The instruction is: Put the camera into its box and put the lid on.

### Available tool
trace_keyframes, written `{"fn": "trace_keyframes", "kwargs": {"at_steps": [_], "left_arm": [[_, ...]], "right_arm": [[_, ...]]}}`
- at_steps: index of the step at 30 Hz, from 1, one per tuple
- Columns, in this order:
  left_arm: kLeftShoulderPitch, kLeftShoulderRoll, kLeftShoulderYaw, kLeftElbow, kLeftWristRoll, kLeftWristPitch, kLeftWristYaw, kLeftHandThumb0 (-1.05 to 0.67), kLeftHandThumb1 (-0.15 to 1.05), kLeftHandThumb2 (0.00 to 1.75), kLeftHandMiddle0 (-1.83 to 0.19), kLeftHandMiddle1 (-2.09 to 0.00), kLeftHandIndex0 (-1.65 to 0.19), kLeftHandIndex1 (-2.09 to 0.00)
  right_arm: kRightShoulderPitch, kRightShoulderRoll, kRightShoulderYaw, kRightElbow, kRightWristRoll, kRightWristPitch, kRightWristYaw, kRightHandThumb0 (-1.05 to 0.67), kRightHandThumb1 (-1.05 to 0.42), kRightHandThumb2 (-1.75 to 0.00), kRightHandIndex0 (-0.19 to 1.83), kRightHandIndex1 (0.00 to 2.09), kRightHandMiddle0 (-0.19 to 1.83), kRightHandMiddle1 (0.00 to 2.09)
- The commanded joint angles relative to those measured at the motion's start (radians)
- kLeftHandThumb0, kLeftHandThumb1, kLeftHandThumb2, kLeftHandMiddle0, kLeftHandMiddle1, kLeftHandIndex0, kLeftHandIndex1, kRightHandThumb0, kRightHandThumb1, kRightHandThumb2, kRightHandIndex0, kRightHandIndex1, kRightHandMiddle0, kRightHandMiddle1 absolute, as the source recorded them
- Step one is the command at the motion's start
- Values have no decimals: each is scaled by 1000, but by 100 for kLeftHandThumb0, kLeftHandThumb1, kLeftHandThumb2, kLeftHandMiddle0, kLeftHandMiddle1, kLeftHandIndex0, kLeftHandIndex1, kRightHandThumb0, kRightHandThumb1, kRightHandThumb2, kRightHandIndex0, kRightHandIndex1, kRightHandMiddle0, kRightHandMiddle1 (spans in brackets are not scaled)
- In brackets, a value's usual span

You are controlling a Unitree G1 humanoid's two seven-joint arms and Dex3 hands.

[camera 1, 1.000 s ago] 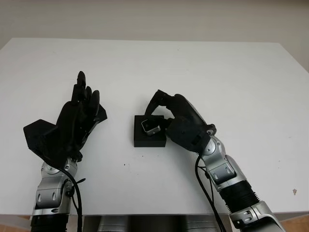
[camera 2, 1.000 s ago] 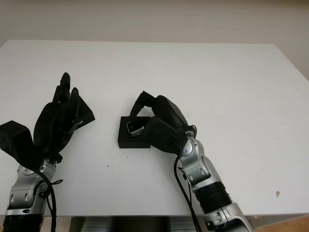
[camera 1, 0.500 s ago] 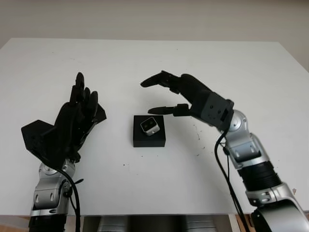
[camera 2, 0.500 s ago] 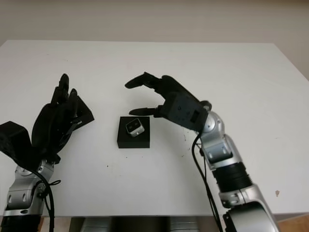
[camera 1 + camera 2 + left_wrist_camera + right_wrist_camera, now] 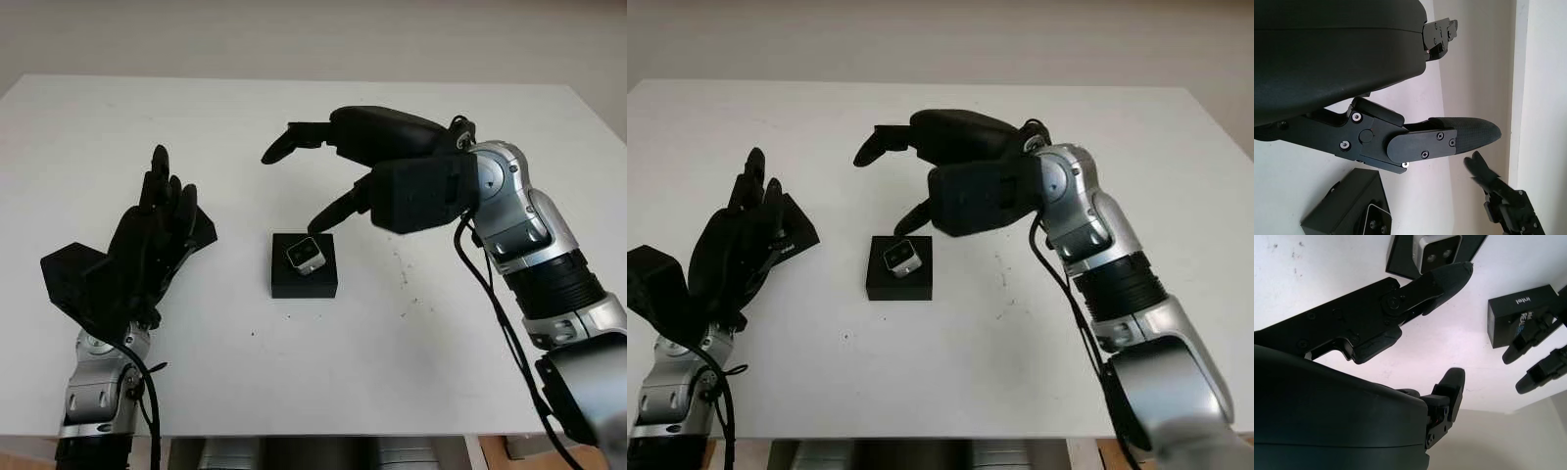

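Tabletop [image 5: 294,117]: white, carrying the items below.

Box [image 5: 304,279]: black, square, open-topped, near the tabletop's centre. Lid not on it.

Camera [image 5: 305,256]: small, silver-faced, seated in the box toward its far side, lenses up.

Lid [image 5: 199,231]: black, printed lettering on one side as seen from the right wrist view [image 5: 1520,313]. Beneath the left hand, well left of the box and resting on the tabletop.

Left hand [image 5: 152,240]: at the left, palm toward the centre, fingers [image 5: 162,181] pointing far and spread open above the lid, holding nothing.

Right hand [image 5: 377,162]: raised above the tabletop, just far and right of the box, apart from it. Open, holding nothing; one fingertip [image 5: 318,221] points down toward the camera without touching it.
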Motion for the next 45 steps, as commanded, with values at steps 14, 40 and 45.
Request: {"fn": "trace_keyframes", "kwargs": {"at_steps": [14,40,45], "left_arm": [[-12,2,-4,-9,2,-6,-1,-78,105,51,19,0,19,0],[-9,5,-5,-7,0,5,-8,-79,105,52,19,0,19,0],[-7,5,-5,-17,4,13,-2,-80,105,51,19,0,19,0]], "right_arm": [[52,-64,59,-173,-252,-139,-83,-84,-88,-6,41,8,37,107],[171,-11,71,-131,-366,-90,-260,-88,-96,-5,41,5,19,122],[172,-5,71,-126,-352,-81,-248,-87,-95,-5,40,5,23,104]]}}
